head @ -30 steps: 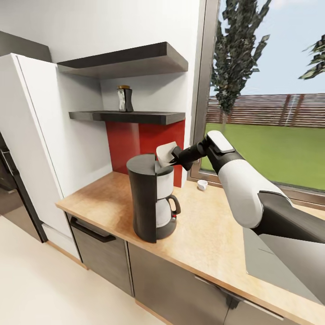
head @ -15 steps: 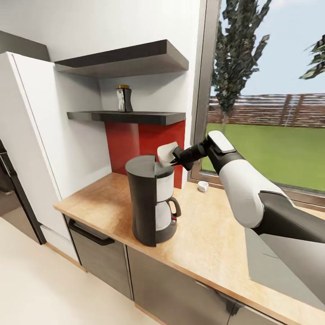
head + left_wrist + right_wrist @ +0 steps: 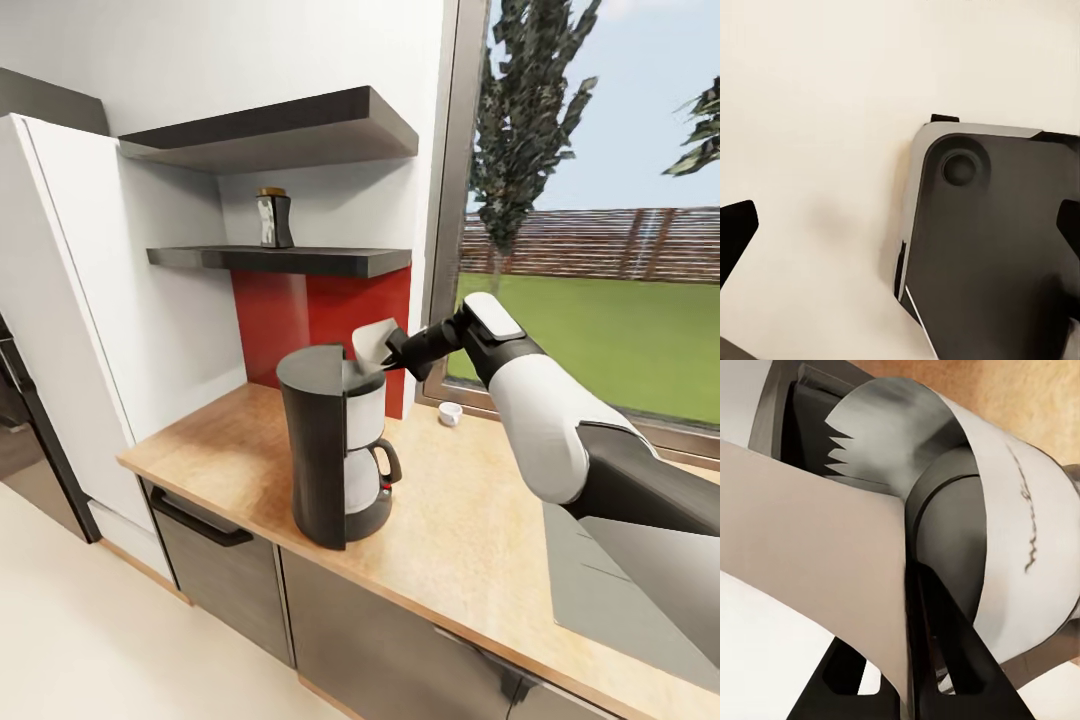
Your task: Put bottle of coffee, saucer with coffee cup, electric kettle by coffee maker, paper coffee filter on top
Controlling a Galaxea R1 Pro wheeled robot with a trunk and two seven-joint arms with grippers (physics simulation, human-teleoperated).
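Paper filter [image 3: 374,341] is pinched in the right gripper [image 3: 392,350], whose fingers are closed tight on its edge. It hangs tilted just over the top of the coffee maker [image 3: 335,450]; I cannot tell if it touches the lid. From the right wrist, the filter [image 3: 832,585] shows a smooth edge and curves over the machine's round top [image 3: 952,540]. A white band there has dark scribbled writing [image 3: 1024,521], too squiggly to read.

The coffee maker stands upright on the wood counter [image 3: 470,540], near the left end, with its glass pot and black handle facing right. A tiny white cup [image 3: 450,412] sits on the counter by the window [image 3: 600,250], well apart from the machine. The small dark coffee jar [image 3: 274,219] with a gold lid stands on the lower shelf [image 3: 290,261], above the red wall panel [image 3: 300,310]. Its label is white, but the words are too small to read.

The left wrist looks down at a pale floor [image 3: 810,150] and a dark grey rounded block [image 3: 997,247]. Black fingertips [image 3: 735,232] sit far apart at the edges, so the left gripper is open wide, holding nothing.
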